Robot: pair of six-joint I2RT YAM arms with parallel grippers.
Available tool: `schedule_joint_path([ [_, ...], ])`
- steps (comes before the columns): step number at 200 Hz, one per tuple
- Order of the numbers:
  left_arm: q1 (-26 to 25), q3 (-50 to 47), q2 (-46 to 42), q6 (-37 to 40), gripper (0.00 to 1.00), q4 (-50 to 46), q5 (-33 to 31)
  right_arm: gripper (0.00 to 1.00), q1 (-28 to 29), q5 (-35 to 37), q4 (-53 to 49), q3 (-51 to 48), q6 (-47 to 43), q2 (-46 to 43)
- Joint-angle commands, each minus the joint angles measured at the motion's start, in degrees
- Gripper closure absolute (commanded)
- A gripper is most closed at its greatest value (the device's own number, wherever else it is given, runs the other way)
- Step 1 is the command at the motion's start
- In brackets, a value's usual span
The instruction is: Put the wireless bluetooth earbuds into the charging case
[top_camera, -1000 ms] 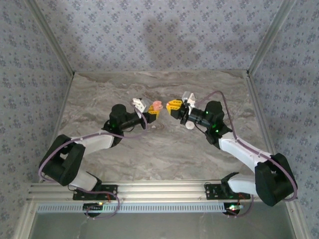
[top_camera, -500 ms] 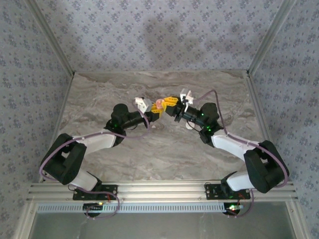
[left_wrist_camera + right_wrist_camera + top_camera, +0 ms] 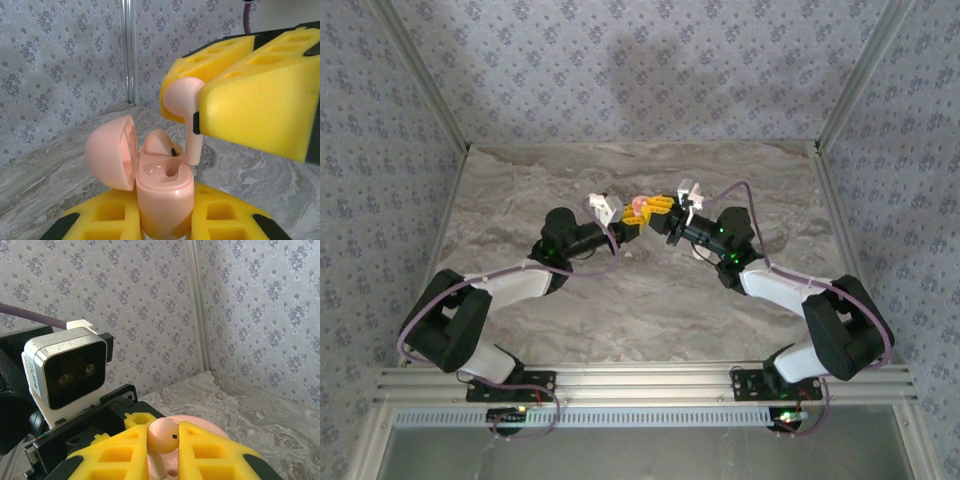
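Note:
My left gripper is shut on the salmon-pink charging case, held upright with its lid swung open to the left. One pink earbud sits in the far slot; the near slot is empty. My right gripper is shut on a second pink earbud, whose stem hangs down with its tip at the rim of the empty slot. From above, the two grippers meet mid-table: left gripper, case, right gripper.
The marble table stretches around both arms, enclosed by patterned walls. The left wrist's camera housing sits close in front of the right gripper. The right arm's purple cable loops above its wrist.
My right gripper has moved left with the earbud until it hangs over the case. My left gripper has shifted slightly up and right with the case.

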Motion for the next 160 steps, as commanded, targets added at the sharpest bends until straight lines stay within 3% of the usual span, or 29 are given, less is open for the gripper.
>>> schedule_joint_path([
  [1,-0.27,2.24,-2.34,-0.9,0.91,3.31,0.33,0.82,0.27,2.2,2.24,0.57,-0.68,0.66],
  [95,-0.34,2.32,-3.84,-1.13,0.9,2.8,-0.23,0.82,0.81,1.57,3.02,1.83,-0.24,2.14],
  [160,-0.34,2.47,-5.61,-0.66,0.9,2.35,-2.61,0.82,1.76,0.75,-5.56,-1.39,-3.85,-2.03],
])
